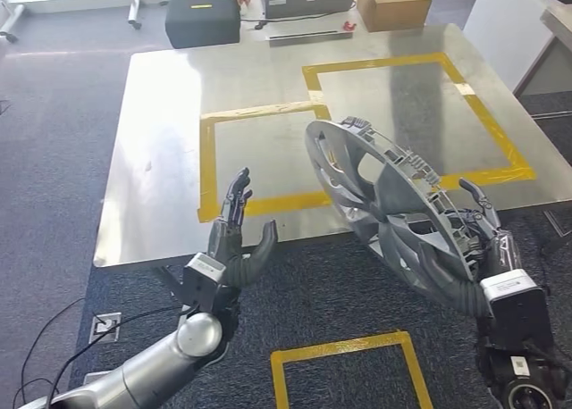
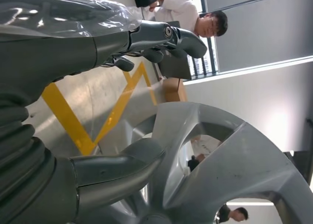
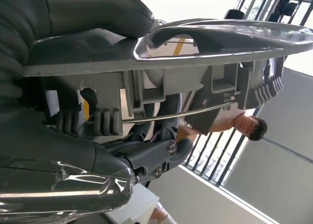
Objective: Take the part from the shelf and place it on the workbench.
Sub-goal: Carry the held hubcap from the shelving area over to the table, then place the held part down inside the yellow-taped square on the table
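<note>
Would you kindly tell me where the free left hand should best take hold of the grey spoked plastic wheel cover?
Probably the high rim of the grey spoked plastic wheel cover, approached from the left. The cover stands tilted over the metal workbench edge; the right hand grips its low rim, and the left hand is open beside it.

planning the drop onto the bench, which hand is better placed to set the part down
Right. The right hand already grips the grey plastic wheel cover by its rim, tilted over the metal workbench edge. The left hand is open and holds nothing.
</note>
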`<control>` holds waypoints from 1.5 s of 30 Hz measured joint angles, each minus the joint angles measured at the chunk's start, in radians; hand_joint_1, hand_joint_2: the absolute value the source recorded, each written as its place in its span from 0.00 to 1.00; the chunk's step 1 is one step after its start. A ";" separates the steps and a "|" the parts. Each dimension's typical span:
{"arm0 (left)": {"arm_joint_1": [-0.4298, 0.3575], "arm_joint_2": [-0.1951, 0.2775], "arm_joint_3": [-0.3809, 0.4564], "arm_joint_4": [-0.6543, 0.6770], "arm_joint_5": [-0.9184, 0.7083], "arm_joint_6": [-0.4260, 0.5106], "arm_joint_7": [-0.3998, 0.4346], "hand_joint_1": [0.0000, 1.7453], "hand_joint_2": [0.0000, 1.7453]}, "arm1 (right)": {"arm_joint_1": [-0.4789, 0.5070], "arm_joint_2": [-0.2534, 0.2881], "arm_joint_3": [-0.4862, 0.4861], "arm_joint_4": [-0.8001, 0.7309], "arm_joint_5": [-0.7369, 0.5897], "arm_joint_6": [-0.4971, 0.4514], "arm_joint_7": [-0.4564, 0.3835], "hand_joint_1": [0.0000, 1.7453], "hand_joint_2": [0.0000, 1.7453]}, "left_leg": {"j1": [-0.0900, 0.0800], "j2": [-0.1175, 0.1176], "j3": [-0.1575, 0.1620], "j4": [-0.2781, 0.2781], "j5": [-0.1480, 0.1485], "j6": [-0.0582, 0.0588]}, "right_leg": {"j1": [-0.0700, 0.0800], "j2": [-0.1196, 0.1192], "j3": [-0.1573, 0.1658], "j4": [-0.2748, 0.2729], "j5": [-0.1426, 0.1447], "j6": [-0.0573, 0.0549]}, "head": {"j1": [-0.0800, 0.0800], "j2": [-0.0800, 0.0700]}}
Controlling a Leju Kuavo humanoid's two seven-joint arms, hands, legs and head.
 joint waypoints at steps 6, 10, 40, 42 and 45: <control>-0.002 -0.005 0.000 0.001 0.016 -0.005 -0.011 0.00 1.00 | 0.005 0.000 -0.015 -0.012 0.023 -0.006 0.000 1.00 1.00 | -0.012 0.044 0.106 -0.002 -0.085 0.002 | 0.026 -0.036 -0.068 -0.119 0.104 -0.037 | 0.001 0.000; -0.004 -0.007 -0.001 0.004 0.021 -0.006 -0.018 0.00 1.00 | 0.002 -0.001 -0.026 -0.038 0.038 -0.020 0.006 1.00 1.00 | -0.021 0.064 0.143 -0.007 -0.114 -0.017 | 0.041 -0.042 -0.036 -0.217 0.198 -0.061 | -0.001 0.000; -0.012 -0.013 -0.002 0.021 0.016 -0.017 -0.041 0.00 1.00 | -0.047 -0.001 -0.035 -0.072 0.076 -0.008 0.017 1.00 1.00 | 0.003 0.002 0.058 0.000 -0.055 -0.030 | 0.020 -0.015 -0.019 -0.228 0.187 -0.030 | -0.022 0.000; -0.014 -0.013 -0.003 0.022 0.014 -0.017 -0.044 0.00 1.00 | -0.053 0.000 -0.034 -0.066 0.078 0.006 0.027 1.00 1.00 | 0.001 0.004 0.057 -0.001 -0.057 -0.028 | 0.017 -0.007 -0.017 -0.228 0.194 -0.022 | -0.026 0.000; -0.018 -0.013 -0.003 0.024 0.014 -0.019 -0.050 0.00 1.00 | -0.066 0.000 -0.027 -0.049 0.072 0.031 0.049 1.00 1.00 | 0.000 0.005 0.058 -0.006 -0.052 -0.027 | 0.015 0.002 -0.018 -0.229 0.193 -0.018 | -0.031 0.000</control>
